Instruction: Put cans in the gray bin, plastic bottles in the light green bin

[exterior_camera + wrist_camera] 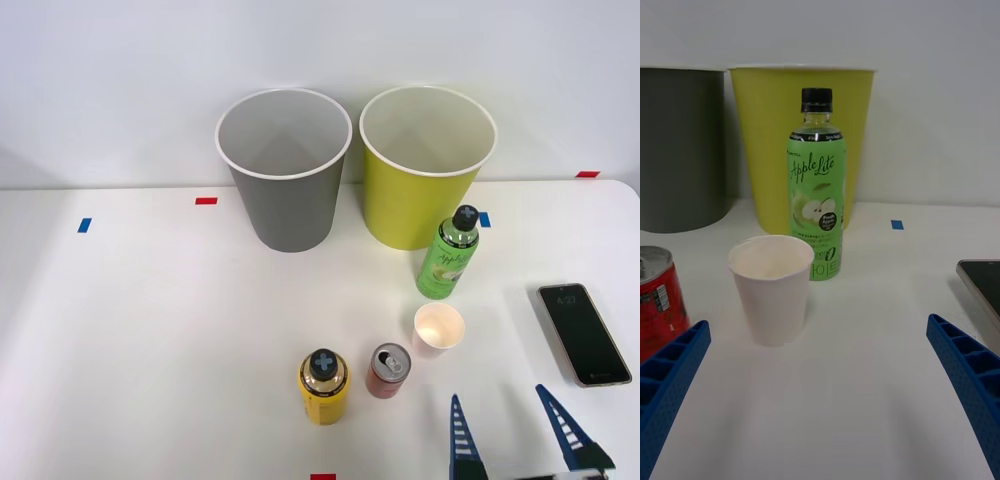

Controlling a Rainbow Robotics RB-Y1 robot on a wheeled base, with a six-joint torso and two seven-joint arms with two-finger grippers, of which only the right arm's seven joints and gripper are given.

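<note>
1. We see the right gripper point(518, 430) low at the counter's point(150, 340) near edge, jaws spread wide, nothing between them.
2. Can point(388, 370) stands upright beside the paper cup point(439, 329), near a yellow bottle point(323, 386).
3. Green bottle point(448, 253) stands just in front of the green bin point(421, 185).
4. Gray bin point(286, 175) sits beside it.
5. Phone point(584, 333) lies further right.

This looks like a robotics lab or test room, not a home. A plain white desk point(150, 330) stands against a bare white wall point(120, 80), and small red tape marks point(206, 200) and blue tape marks point(84, 225) are stuck on it. The gray bin point(285, 175) and light green bin point(425, 170) stand side by side like a staged sorting setup.
</note>
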